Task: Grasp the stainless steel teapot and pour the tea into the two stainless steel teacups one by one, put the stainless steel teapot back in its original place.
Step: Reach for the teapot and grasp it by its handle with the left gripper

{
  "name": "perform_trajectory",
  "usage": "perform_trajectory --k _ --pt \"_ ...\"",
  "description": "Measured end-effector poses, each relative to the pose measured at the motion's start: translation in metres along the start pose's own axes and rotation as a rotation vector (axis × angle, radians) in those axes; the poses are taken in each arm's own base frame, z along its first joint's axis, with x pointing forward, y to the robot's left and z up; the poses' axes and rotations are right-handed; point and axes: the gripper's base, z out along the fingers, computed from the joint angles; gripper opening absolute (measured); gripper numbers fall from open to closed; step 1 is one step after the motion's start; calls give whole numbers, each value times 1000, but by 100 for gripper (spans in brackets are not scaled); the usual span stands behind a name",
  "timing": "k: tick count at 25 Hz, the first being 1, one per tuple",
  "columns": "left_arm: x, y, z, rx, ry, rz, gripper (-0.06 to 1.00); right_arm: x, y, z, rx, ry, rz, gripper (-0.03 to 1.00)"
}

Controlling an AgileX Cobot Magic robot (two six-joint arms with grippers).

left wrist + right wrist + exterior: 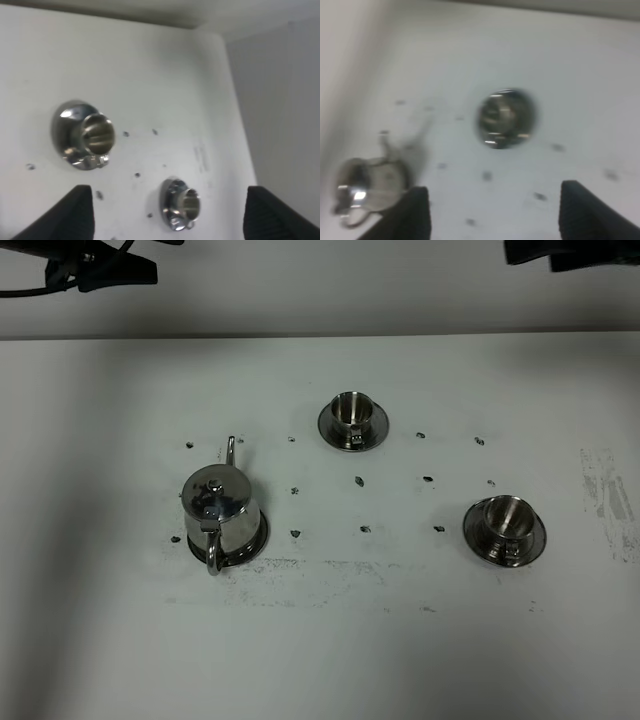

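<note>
The table (120, 640) is white and flat, and it fills almost the whole high view. Little dark spots (359, 481) are dotted over its middle. A grey smudge (300, 575) runs along just in front of the pot, and there is a scratchy patch (605, 500) near the right side. Behind the far edge of the table is a pale wall (320, 290). The left wrist view also shows a grey wall past the side of the table.

The stainless steel teapot (222, 502) stands up straight on the left part of the table. It sits on the round shiny tray (258, 538), and only the rim of the tray peeks out. The lid with its knob is on. The thin spout points to the far edge and the loop handle points to the near edge.

One teacup (352, 410) sits on its saucer (325, 423) near the middle, farther back. The other teacup (508, 520) sits on its saucer (475, 535) on the right, closer to the front. The two cups are well apart, and both are well apart from the pot.

The left hand (169, 200) is up in the air with its two dark fingers spread wide and nothing between them. The right hand (494, 189) is spread wide too and holds nothing. Its view is blurry.
</note>
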Motion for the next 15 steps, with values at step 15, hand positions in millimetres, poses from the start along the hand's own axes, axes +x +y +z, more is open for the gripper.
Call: perform_trajectory --k 15 --pt "1 -4 -6 -51 3 14 61 96 46 -131 442 -79 -23 56"
